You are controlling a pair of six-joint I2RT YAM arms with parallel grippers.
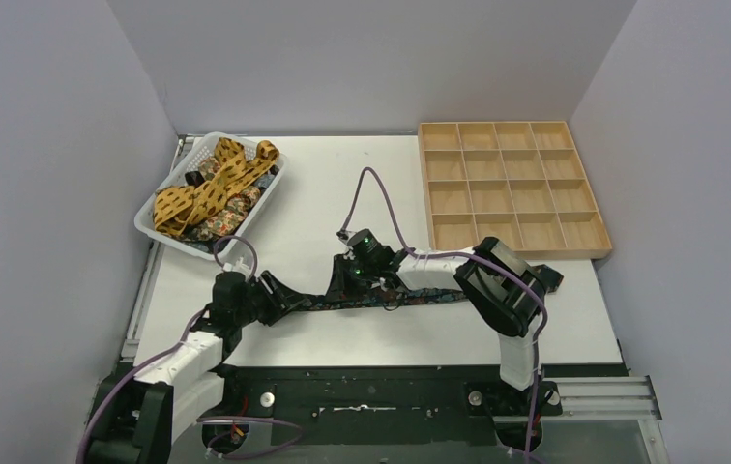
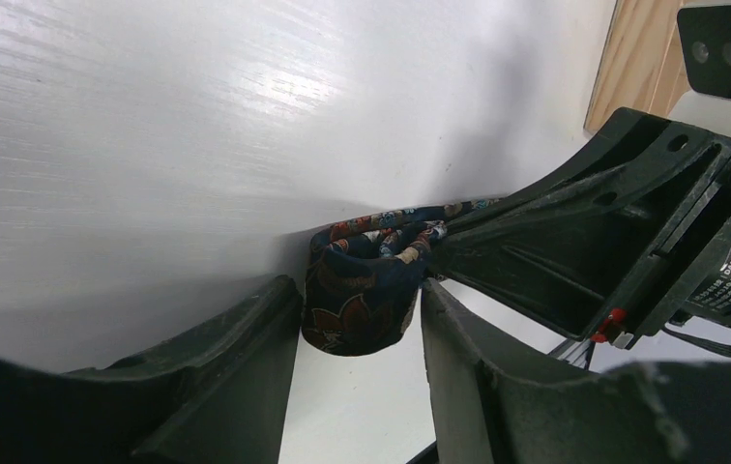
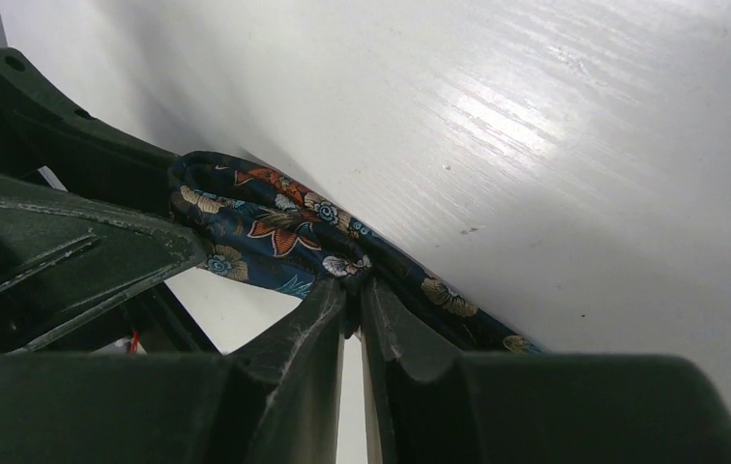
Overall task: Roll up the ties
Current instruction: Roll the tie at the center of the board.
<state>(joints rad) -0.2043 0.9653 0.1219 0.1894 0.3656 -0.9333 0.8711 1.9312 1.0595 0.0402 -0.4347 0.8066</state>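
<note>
A dark navy floral tie [image 1: 424,295] lies stretched left to right across the near half of the table. Its left end is wound into a small roll [image 2: 357,309]. My left gripper [image 1: 284,298] [image 2: 362,290] has that roll between its fingertips, and both fingers [image 2: 246,348] are closing on the roll's sides. My right gripper [image 1: 350,280] [image 3: 354,285] is shut, pinching a fold of the tie [image 3: 275,227] just right of the roll. The two grippers are close together, and each shows in the other's wrist view.
A white basket [image 1: 149,227] at the back left holds mustard-yellow spotted ties [image 1: 212,184] and more dark floral ones. A wooden tray [image 1: 507,184] with several compartments sits at the back right. A purple cable [image 1: 381,198] arcs over the right arm.
</note>
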